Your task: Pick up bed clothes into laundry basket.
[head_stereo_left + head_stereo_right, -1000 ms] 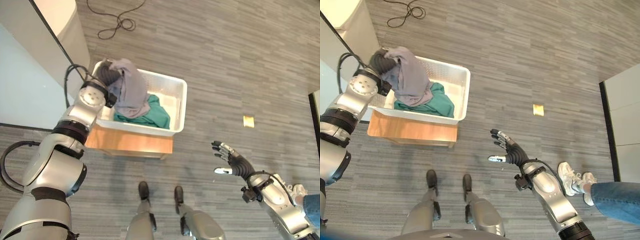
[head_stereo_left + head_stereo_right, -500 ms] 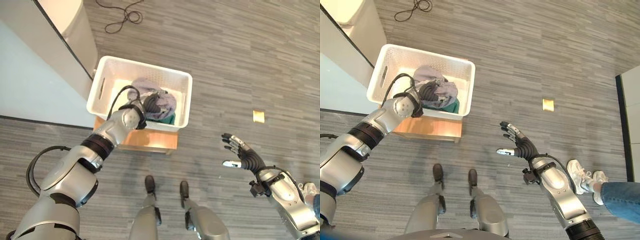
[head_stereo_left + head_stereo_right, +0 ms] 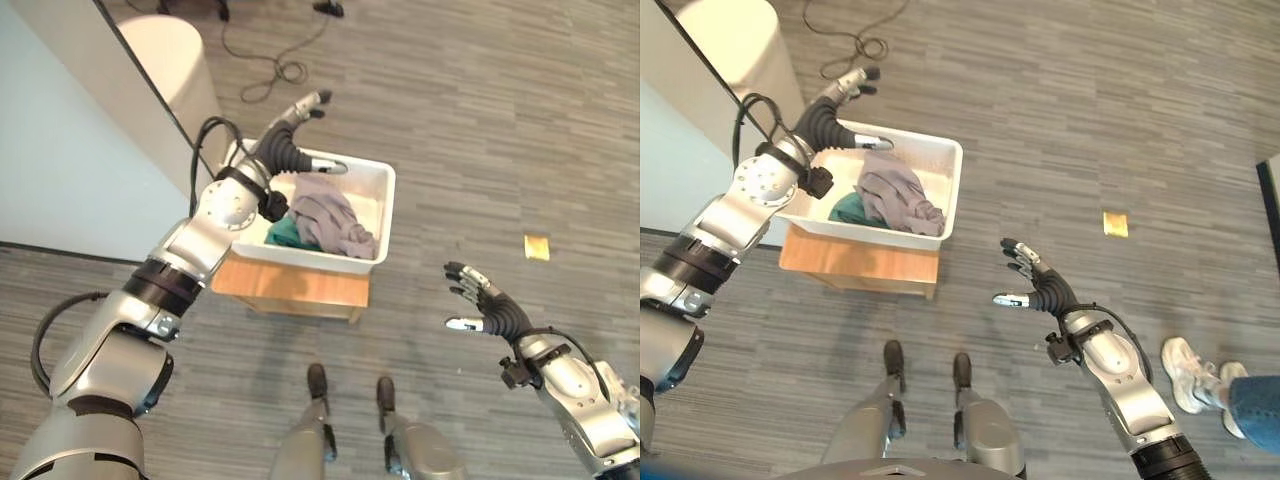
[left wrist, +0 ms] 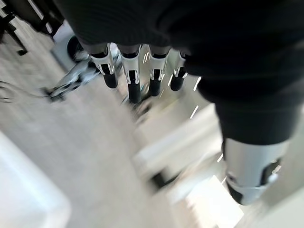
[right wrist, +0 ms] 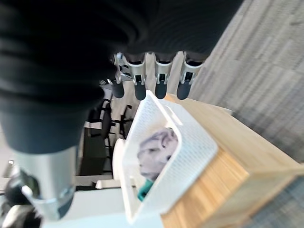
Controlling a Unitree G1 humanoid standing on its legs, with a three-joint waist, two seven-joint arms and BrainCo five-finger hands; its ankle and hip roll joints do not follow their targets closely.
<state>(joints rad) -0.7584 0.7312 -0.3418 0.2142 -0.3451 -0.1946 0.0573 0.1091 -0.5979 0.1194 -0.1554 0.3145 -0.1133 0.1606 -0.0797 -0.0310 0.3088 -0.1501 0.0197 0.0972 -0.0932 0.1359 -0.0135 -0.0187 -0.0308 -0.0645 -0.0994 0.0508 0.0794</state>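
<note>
The white laundry basket (image 3: 385,205) stands on a low wooden stand (image 3: 300,285) on the grey plank floor (image 3: 480,120). Inside the basket lie two garments: a grey garment (image 3: 330,222), crumpled in a heap toward the middle, and a green garment (image 3: 283,233), partly covered by the grey one on the robot's left side. Both garments rest fully within the basket walls; in the head views, nothing hangs over the rim.

The left robot hand (image 3: 292,145) is raised above the far left corner of the basket. Its fingers (image 4: 134,83) are straight and spread, the thumb (image 4: 247,173) held apart from them, and they hold nothing. The hand is clear of both garments and of the basket rim.

The right robot hand (image 3: 1037,285) hangs over bare floor to the right of the basket and well apart from it. Its fingers (image 5: 140,81) are extended and relaxed, with nothing held. Its wrist camera looks past the fingers toward the basket, the garments and the wooden stand.

A pale wall runs along the robot's left side, next to the basket. A small yellow tag (image 3: 537,247) lies on the floor to the right. A person's white shoes (image 3: 1200,372) stand on the floor near the right arm.
</note>
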